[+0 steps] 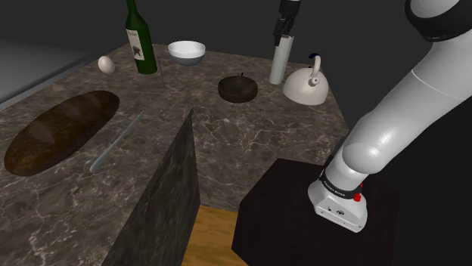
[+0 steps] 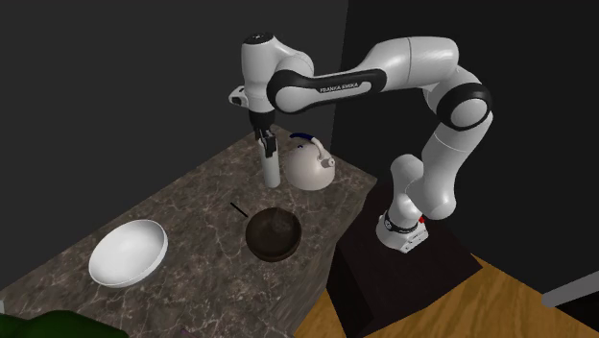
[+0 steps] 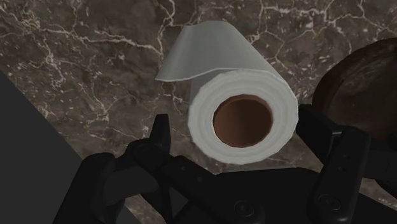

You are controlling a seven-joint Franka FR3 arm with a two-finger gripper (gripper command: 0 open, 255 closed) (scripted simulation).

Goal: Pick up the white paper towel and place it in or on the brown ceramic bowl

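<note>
The white paper towel roll (image 1: 280, 62) (image 2: 271, 165) stands upright on the dark marble counter, its brown core (image 3: 242, 121) facing the wrist camera and a loose sheet hanging off one side. My gripper (image 1: 284, 32) (image 2: 263, 136) (image 3: 236, 125) is right above the roll's top, open, with one finger on each side. The left finger (image 3: 159, 130) is a small gap away from the roll and the right finger (image 3: 316, 127) is nearly against it. The brown bowl (image 1: 238, 88) (image 2: 274, 233) (image 3: 356, 83) sits on the counter close beside the roll.
A white kettle (image 1: 306, 85) (image 2: 309, 165) stands right next to the roll. Also on the counter are a white bowl (image 1: 187, 51) (image 2: 128, 253), a green bottle (image 1: 140, 41), an egg (image 1: 106, 64), a bread loaf (image 1: 60, 132) and a knife (image 1: 117, 141). The dark stand (image 1: 302, 219) adjoins the counter.
</note>
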